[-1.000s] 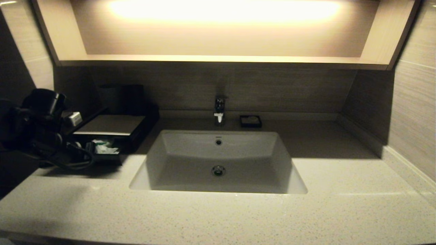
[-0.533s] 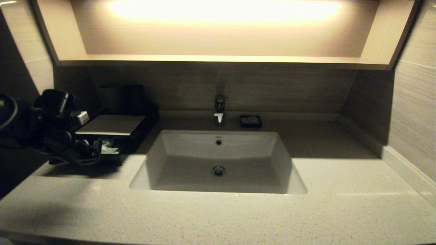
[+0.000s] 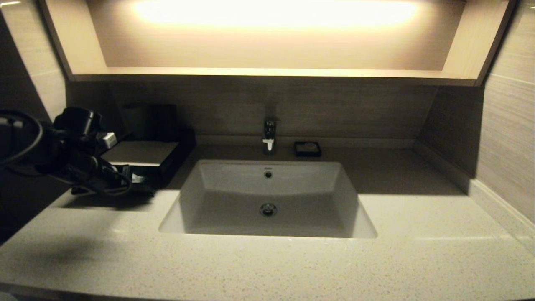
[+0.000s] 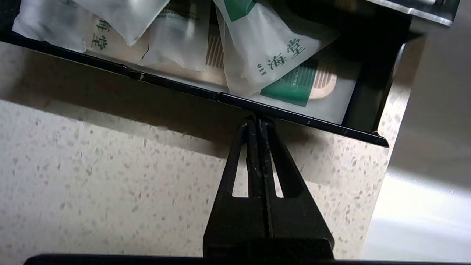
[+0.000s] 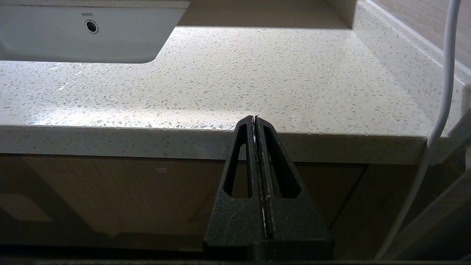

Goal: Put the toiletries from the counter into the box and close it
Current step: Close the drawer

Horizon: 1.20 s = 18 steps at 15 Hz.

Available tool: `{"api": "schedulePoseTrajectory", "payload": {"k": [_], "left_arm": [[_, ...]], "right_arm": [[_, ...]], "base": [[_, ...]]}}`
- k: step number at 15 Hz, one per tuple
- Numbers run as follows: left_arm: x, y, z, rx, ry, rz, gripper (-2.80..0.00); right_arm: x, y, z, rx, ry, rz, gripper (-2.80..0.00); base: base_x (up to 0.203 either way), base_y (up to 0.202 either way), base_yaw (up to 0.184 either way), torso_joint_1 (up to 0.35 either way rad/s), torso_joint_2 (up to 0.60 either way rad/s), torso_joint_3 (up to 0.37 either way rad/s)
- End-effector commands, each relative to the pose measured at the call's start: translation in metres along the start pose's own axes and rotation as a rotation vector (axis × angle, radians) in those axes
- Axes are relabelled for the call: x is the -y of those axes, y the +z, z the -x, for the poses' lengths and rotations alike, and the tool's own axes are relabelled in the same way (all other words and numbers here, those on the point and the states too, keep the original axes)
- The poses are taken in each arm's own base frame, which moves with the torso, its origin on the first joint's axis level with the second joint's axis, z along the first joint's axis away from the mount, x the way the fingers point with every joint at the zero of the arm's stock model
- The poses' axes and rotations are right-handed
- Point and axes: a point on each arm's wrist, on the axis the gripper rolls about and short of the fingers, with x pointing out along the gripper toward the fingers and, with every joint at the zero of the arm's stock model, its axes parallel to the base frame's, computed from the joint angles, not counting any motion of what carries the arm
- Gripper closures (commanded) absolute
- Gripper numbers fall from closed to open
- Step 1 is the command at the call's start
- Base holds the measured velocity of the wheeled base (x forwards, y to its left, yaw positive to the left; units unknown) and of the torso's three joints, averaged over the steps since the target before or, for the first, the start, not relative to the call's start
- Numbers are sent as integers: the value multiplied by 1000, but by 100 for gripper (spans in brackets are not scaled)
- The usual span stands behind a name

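Observation:
The black box with a pale top stands at the counter's back left, its front drawer partly pulled out. Inside lie clear packets with green labels: a white pouch on top of a flat comb packet, and more packets beside them. A sliver of white packet shows in the head view. My left gripper is shut and empty, its tips against the drawer's front rim; in the head view it is at the drawer front. My right gripper is shut and empty, parked out in front of the counter's front edge, higher than its top.
The white basin is sunk in the middle of the counter, with a tap behind it. A tiny black dish sits right of the tap. Dark cups stand behind the box. A white cable hangs by the right arm.
My left arm has moved right and toward the box with the gripper at the drawer front. The drawer has slid further in, and less of its contents shows.

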Motion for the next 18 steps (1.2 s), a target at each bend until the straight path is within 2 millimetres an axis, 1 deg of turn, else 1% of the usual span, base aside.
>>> {"api": "schedulePoseTrajectory", "payload": {"k": [1,6,10,18], "left_arm": [[1,3,-5,-1,-1,2,0],[12,10,-12,23,-23,1,0],[16,14,-16,40,-31,-4,0],[17,21,-21,58,-34,-5,0]], "right_arm": [[0,0,0,-1,0,1,0],[0,0,0,-1,0,1,0],[0,0,0,-2,0,1,0],[0,0,0,-2,0,1,0]], "base": [[0,0,0,0,0,0],[0,0,0,0,0,0],[0,0,0,0,0,0],[0,0,0,0,0,0]]}}
